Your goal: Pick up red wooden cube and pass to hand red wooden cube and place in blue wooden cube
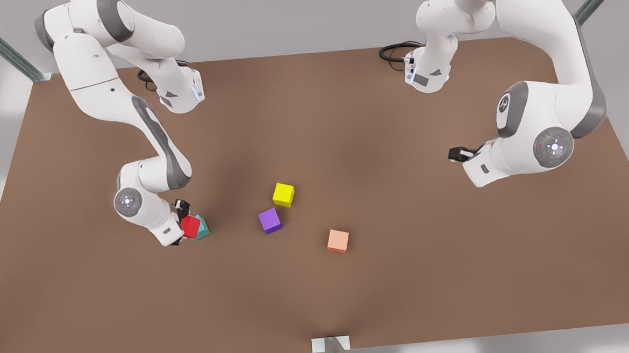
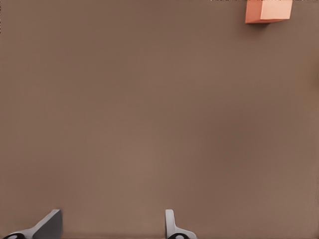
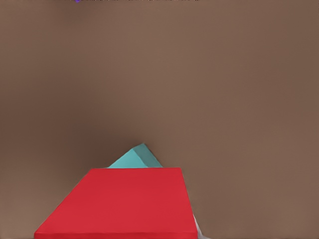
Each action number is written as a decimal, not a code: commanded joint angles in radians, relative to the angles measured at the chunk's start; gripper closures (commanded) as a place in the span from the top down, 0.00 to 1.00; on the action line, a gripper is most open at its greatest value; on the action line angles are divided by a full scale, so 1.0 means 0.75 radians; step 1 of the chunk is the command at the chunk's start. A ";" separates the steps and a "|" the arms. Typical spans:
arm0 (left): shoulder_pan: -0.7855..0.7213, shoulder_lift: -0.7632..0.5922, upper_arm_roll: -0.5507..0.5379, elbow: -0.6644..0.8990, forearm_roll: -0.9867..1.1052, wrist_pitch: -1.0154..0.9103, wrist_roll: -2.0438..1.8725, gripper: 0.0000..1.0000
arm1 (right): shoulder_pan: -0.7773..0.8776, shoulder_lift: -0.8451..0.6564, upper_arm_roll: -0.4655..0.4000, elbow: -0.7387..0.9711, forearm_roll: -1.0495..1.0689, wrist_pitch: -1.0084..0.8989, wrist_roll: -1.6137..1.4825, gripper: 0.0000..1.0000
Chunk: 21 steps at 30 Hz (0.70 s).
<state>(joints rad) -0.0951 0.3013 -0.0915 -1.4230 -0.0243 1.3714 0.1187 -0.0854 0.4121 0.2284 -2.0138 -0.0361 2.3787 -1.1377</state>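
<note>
While clamped on the red cube (image 1: 190, 226), hangs low over the brown table (image 1: 406, 279) at the front view's left: the right tool (image 1: 181, 224). Shows one black finger (image 1: 182, 206) past the cube's far side and another at its near side, so pinching the cube from both sides. Holds the red cube tilted, one corner turned toward the blue cube (image 1: 202, 228). Overlaps that blue cube in the front view, covering most of it; cannot tell whether touching or just above. From the right wrist view, again red cube (image 3: 124, 204) close up in front, with a corner of the blue cube (image 3: 137, 157) peeking out just behind it on the table (image 3: 239, 89).

Waiting at the front view's right, well apart from all cubes: the left tool (image 1: 456, 154), pointed toward the table's middle. In the left wrist view, left tool (image 2: 110, 229) with fingers (image 2: 50, 224) spread wide over bare table (image 2: 149, 124), gripping nothing.

Near the table's middle, a yellow cube (image 1: 283, 194) and a purple cube (image 1: 270, 221) just beside each other, apart. Farther toward the front view's right, a peach cube (image 1: 338, 241), alone; seen also at the edge of the left wrist view (image 2: 268, 11).
</note>
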 commanded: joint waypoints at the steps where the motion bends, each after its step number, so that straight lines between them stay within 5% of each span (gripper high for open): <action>1: 0.000 -0.001 -0.001 -0.001 -0.008 0.002 -0.254 1.00 | 0.005 0.001 0.000 -0.011 -0.011 0.134 0.599 0.46; 6: 0.000 0.013 0.001 -0.001 -0.008 0.008 -0.254 1.00 | 0.003 0.005 0.000 -0.021 -0.011 0.142 0.597 0.51; 7: 0.000 0.013 -0.001 -0.001 -0.008 0.008 -0.254 1.00 | 0.003 0.005 0.000 -0.021 -0.011 0.142 0.597 1.00; 21: 0.000 0.032 0.001 -0.001 -0.006 0.008 -0.256 1.00 | 0.014 -0.036 0.002 -0.023 -0.011 0.101 0.584 1.00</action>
<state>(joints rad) -0.0951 0.3263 -0.0917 -1.4240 -0.0302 1.3777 -0.0133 -0.0760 0.3891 0.2302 -2.0331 -0.0453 2.4683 -0.8336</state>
